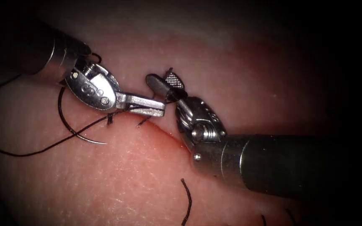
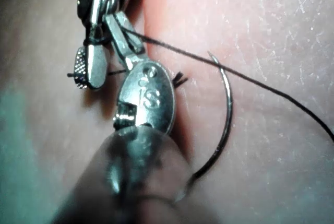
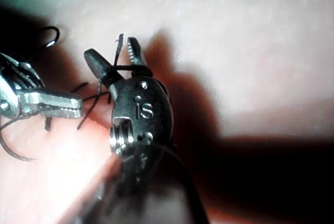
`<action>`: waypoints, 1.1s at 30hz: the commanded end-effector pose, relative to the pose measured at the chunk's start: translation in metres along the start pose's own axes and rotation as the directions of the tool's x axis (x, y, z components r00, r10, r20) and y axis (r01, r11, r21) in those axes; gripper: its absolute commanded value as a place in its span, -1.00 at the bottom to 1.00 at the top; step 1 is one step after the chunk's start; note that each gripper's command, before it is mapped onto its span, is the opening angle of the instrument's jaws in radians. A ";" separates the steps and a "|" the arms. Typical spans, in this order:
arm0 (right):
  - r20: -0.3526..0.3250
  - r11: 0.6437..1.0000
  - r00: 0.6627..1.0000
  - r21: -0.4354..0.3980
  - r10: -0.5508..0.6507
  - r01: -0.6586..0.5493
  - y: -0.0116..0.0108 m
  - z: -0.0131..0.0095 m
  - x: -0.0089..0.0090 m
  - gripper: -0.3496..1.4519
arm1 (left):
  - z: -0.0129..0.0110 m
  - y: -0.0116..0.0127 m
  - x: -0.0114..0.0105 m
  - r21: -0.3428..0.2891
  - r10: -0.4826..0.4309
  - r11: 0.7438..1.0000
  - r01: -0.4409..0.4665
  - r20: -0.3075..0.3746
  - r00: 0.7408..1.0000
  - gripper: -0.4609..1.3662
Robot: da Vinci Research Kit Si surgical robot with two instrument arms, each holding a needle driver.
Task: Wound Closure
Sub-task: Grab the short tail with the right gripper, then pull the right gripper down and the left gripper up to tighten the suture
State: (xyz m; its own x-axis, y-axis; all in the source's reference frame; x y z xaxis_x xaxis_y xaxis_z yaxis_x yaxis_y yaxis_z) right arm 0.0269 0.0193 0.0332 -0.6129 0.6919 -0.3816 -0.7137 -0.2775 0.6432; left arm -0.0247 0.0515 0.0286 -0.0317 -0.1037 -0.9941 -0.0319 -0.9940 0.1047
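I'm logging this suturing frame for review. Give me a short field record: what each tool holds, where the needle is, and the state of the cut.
left tool: jaws shut on the thread
right tool: jaws open, thread looped around them
needle: lying free on the tissue, left of the cut, held by neither tool
cut: red fluid along its edge
cut end of thread: lying on the tissue below the cut

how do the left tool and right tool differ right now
The left tool has its jaws shut on the thread; the right tool has its jaws open, with thread lying across them. The left tool sits left of the cut, the right tool to its right. Neither holds the needle, which lies free on the tissue left of the cut. Both are needle drivers, tips nearly meeting.
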 end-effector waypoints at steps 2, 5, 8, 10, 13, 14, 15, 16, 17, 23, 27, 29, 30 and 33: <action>-0.001 1.000 1.000 0.002 -0.002 0.002 0.0001 0.0001 -0.0001 0.14 | 0.0000 0.0000 -0.0002 -0.001 -0.004 1.000 0.004 0.000 1.000 -0.88; 0.001 1.000 1.000 0.002 -0.002 0.002 -0.0001 -0.0002 0.0000 -0.62 | 0.0000 0.0000 -0.0005 -0.001 -0.007 1.000 0.007 -0.001 1.000 -0.88; 0.002 1.000 1.000 0.003 -0.004 0.004 -0.0008 -0.0009 0.0003 -1.00 | -0.0002 0.0000 -0.0009 -0.005 -0.010 1.000 0.010 0.000 1.000 -0.88; -0.007 0.999 0.999 0.021 -0.035 0.035 -0.0013 -0.0014 0.0005 -1.00 | -0.0004 -0.0001 -0.0011 -0.004 -0.009 1.000 0.009 -0.002 1.000 -0.88; -0.021 0.998 0.999 0.050 -0.044 0.045 -0.0021 -0.0022 0.0009 -1.00 | -0.0008 -0.0005 -0.0015 0.002 -0.014 1.000 0.014 -0.007 1.000 -0.88; -0.023 0.997 0.999 0.055 -0.049 0.050 -0.0023 -0.0024 0.0010 -1.00 | -0.0009 -0.0006 -0.0017 0.005 -0.014 1.000 0.014 -0.006 1.000 -0.88; -0.030 0.996 0.998 0.062 -0.063 0.065 -0.0027 -0.0027 0.0013 -1.00 | -0.0010 -0.0008 -0.0019 0.011 -0.020 1.000 0.020 -0.008 1.000 -0.88; -0.031 0.996 0.997 0.063 -0.067 0.069 -0.0028 -0.0030 0.0014 -1.00 | -0.0011 -0.0009 -0.0021 0.012 -0.020 1.000 0.020 -0.005 1.000 -0.88; -0.030 0.995 0.997 0.068 -0.072 0.074 -0.0030 -0.0032 0.0014 -1.00 | -0.0011 -0.0011 -0.0023 0.017 -0.020 1.000 0.020 -0.004 1.000 -0.88; -0.032 0.993 0.996 0.082 -0.086 0.088 -0.0038 -0.0042 0.0011 -1.00 | -0.0009 -0.0028 -0.0034 0.035 -0.029 0.999 0.028 0.016 0.999 -0.88; -0.032 0.989 0.993 0.090 -0.114 0.116 -0.0046 -0.0044 0.0003 -1.00 | -0.0005 -0.0043 -0.0040 0.040 -0.046 0.998 0.045 0.020 0.999 -0.88; -0.032 0.988 0.992 0.092 -0.124 0.126 -0.0050 -0.0045 0.0001 -1.00 | -0.0004 -0.0050 -0.0043 0.041 -0.054 0.998 0.053 0.020 0.998 -0.88; -0.032 0.986 0.990 0.095 -0.135 0.137 -0.0053 -0.0047 -0.0001 -1.00 | -0.0005 -0.0055 -0.0046 0.044 -0.061 0.997 0.060 0.023 0.998 -0.88; -0.032 0.984 0.989 0.098 -0.145 0.148 -0.0057 -0.0052 -0.0003 -1.00 | -0.0006 -0.0063 -0.0052 0.048 -0.080 0.996 0.079 0.023 0.997 -0.88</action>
State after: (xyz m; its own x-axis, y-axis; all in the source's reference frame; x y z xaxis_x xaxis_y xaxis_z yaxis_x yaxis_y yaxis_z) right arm 0.0296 0.0169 0.0260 -0.5081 0.7039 -0.4963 -0.7596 -0.0945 0.6435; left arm -0.0238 0.0587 0.0332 -0.0547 -0.0230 -0.9982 -0.0930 -0.9953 0.0281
